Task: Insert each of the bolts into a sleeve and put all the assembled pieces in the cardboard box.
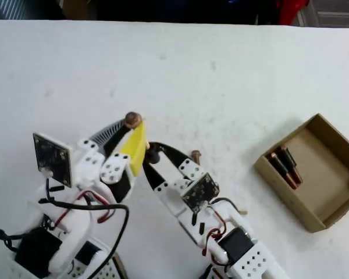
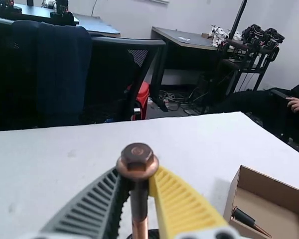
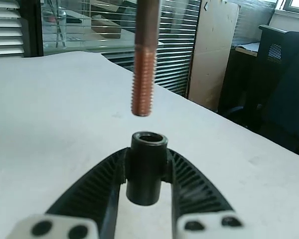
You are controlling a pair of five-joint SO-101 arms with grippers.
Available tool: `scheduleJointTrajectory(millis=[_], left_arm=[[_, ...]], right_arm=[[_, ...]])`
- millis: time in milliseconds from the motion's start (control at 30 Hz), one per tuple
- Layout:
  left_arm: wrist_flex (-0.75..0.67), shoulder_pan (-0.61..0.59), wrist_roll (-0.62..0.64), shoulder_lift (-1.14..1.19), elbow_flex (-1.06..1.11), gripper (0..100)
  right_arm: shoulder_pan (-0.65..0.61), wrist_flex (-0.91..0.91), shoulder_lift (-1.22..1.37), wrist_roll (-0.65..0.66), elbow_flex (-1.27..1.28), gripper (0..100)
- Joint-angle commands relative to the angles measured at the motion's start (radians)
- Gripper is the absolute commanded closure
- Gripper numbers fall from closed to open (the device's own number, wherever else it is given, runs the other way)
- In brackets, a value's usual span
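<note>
My left gripper (image 1: 131,125), with one grey and one yellow finger, is shut on a copper bolt (image 2: 138,162) just under its hex head, and the bolt hangs shaft down. My right gripper (image 3: 147,169), with black fingers, is shut on a black sleeve (image 3: 147,164) held upright, bore facing up. The bolt's threaded tip (image 3: 142,84) hangs a short way above the sleeve's opening, roughly in line with it and apart from it. In the high view the bolt head (image 1: 132,120) and the sleeve (image 1: 153,154) sit near the table's middle front. The cardboard box (image 1: 331,174) stands at the right with assembled pieces (image 1: 285,165) inside.
Another copper bolt (image 1: 195,156) lies on the white table just right of my right gripper's fingers. The box (image 2: 289,191) stands open, with an assembled piece (image 2: 249,221) at its left side. Beyond the table's far edge is a dark office chair (image 2: 65,69).
</note>
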Motion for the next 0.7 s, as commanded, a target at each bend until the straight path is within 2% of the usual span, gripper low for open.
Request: scheduleJointTrajectory(millis=[0,500,667], left_arm=[[-0.002,0.012,0.008,0.025,-0.006,98],[-0.038,0.016,0.006,0.074,0.003,98],[-0.098,0.016,0.0,0.07,0.068,98]], right_arm=[[0.01,-0.025,-0.012,-0.002,0.009,98.2],[0.01,-0.025,-0.013,0.0,-0.009,98.2],[0.015,-0.019,-0.013,0.0,-0.032,98.2]])
